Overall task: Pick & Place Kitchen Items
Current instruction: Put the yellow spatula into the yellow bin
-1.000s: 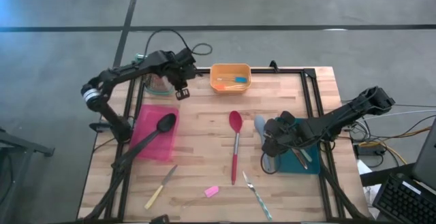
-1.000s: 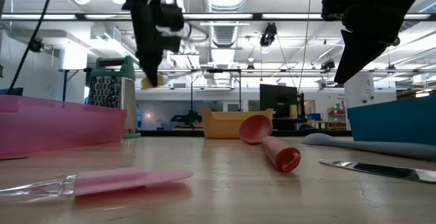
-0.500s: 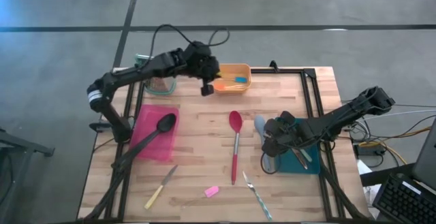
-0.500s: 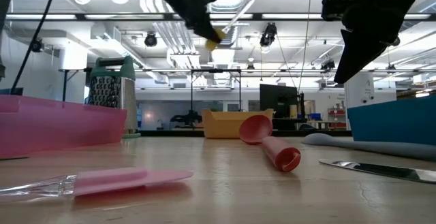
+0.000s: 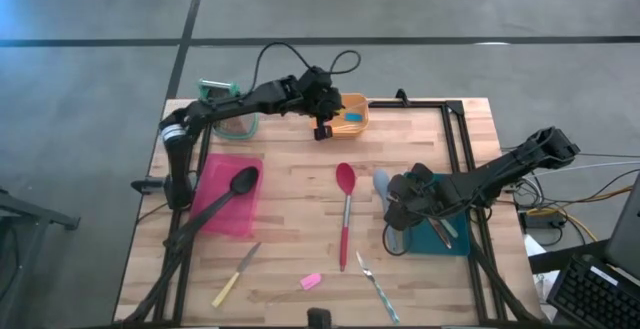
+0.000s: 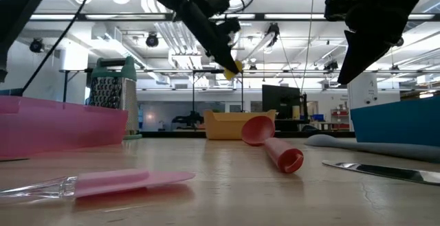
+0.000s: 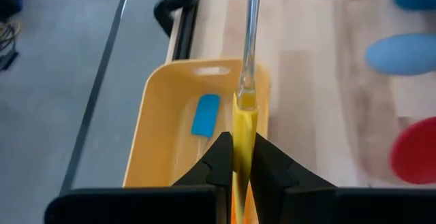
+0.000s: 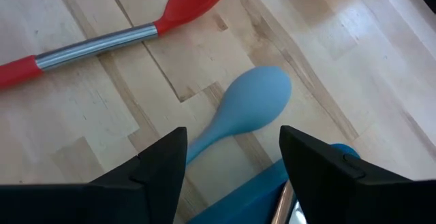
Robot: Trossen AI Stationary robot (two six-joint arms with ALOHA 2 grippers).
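My left gripper (image 5: 322, 131) is shut on a yellow-headed tool (image 7: 244, 125) with a clear, slim shaft (image 7: 251, 26). It hangs over the near rim of the orange tub (image 5: 330, 101), which holds a blue tool (image 7: 205, 114). In the low view the left gripper (image 6: 230, 60) is high above the table. My right gripper (image 8: 231, 142) is open, low over the pale-blue spoon (image 8: 253, 103), which lies flat on the table. The red spoon (image 5: 345, 209) lies flat mid-table. The black spoon (image 5: 235, 187) rests with its bowl in the pink tray (image 5: 222, 224). My left gripper pinches the tool's yellow head (image 7: 244, 142) between its two fingers. The tool runs along the fingers and its clear shaft sticks out past the fingertips. In the low view the tool (image 6: 235, 66) is lifted clear and slanted, the shaft rising toward the right.
A green-topped grater (image 6: 110, 95) and a clear container (image 5: 236, 124) stand at the far left. A yellow-handled knife (image 5: 234, 277), a pink tool (image 5: 310, 281) and slim metal cutlery (image 5: 376, 283) lie near the front edge. A blue tray (image 5: 445, 231) sits under my right arm.
My left gripper has carried the yellow-headed tool toward the table's right edge, from over the far-left container to over the orange tub. It has tipped, so the tool now slants up instead of lying nearly level. It has stayed shut on the tool.
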